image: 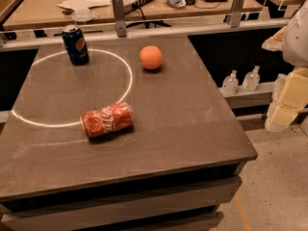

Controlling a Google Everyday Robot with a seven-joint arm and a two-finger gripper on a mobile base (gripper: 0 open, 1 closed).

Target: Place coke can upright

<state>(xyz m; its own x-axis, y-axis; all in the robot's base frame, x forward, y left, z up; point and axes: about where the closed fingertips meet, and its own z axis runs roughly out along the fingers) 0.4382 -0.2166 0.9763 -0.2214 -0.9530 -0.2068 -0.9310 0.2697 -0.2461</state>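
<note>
Fingers cannot be judged wide or narrow, since the gripper (289,98) is seen only as pale, blocky parts at the right edge, beyond the bench (192,129) and well apart from everything on it. On the bench the coke can (107,120) is laid on its side, across the near arc of a white ring of light (129,76). A blue can (75,44) is stood upright on the ring's far left arc, and an orange (151,57) is set just outside the ring, to its right.
</note>
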